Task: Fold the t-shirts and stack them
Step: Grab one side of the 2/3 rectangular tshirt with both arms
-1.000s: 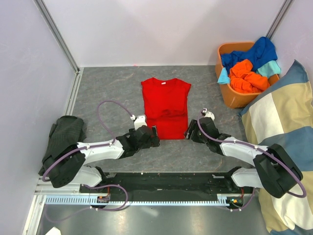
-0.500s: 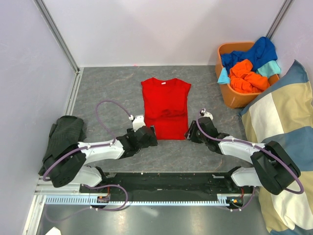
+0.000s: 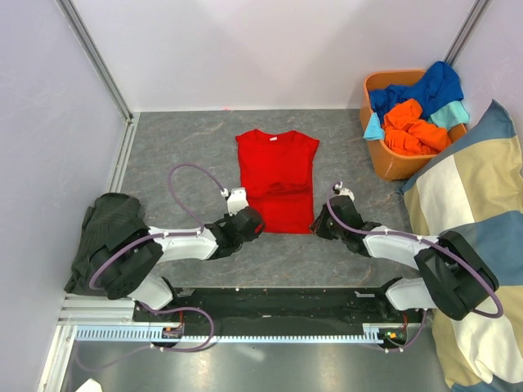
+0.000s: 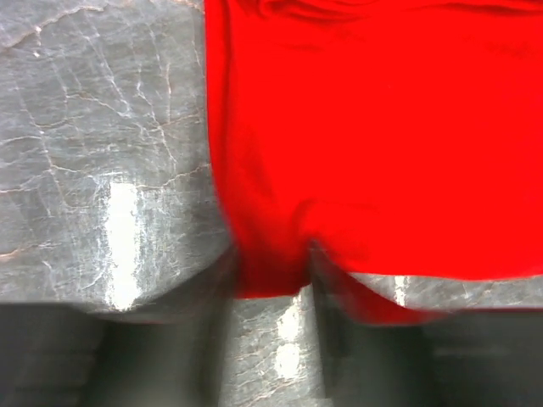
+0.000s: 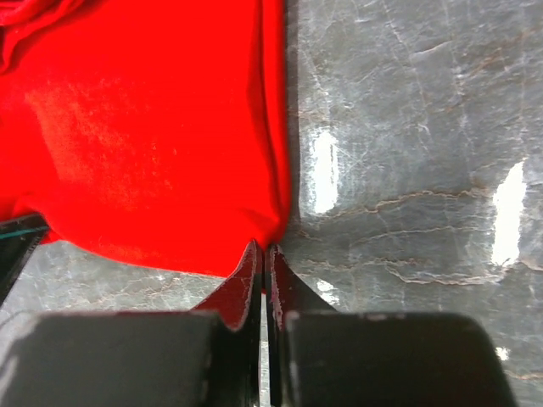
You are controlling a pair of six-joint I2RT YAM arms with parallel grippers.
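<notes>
A red t-shirt [image 3: 276,175] lies flat on the grey table, collar away from me, sleeves folded in. My left gripper [image 3: 252,219] sits at the shirt's near left corner. In the left wrist view the red t-shirt [image 4: 382,127] fills the upper right, and its hem corner lies between the blurred fingers [image 4: 222,288] of the left gripper [image 4: 270,254], whose jaws still stand apart. My right gripper [image 3: 320,219] is at the near right corner. In the right wrist view the right gripper [image 5: 265,250] is pinched shut on the red t-shirt's [image 5: 144,127] corner.
An orange basket [image 3: 398,170] at the back right holds blue [image 3: 433,86], orange [image 3: 413,126] and teal [image 3: 451,113] t-shirts. A big checked cushion [image 3: 466,212] lies along the right side. A dark cloth [image 3: 102,233] lies beside the left arm.
Both grippers stayed at the shirt's near corners. The right jaws closed onto the right corner, and the left jaws narrowed around the left corner.
</notes>
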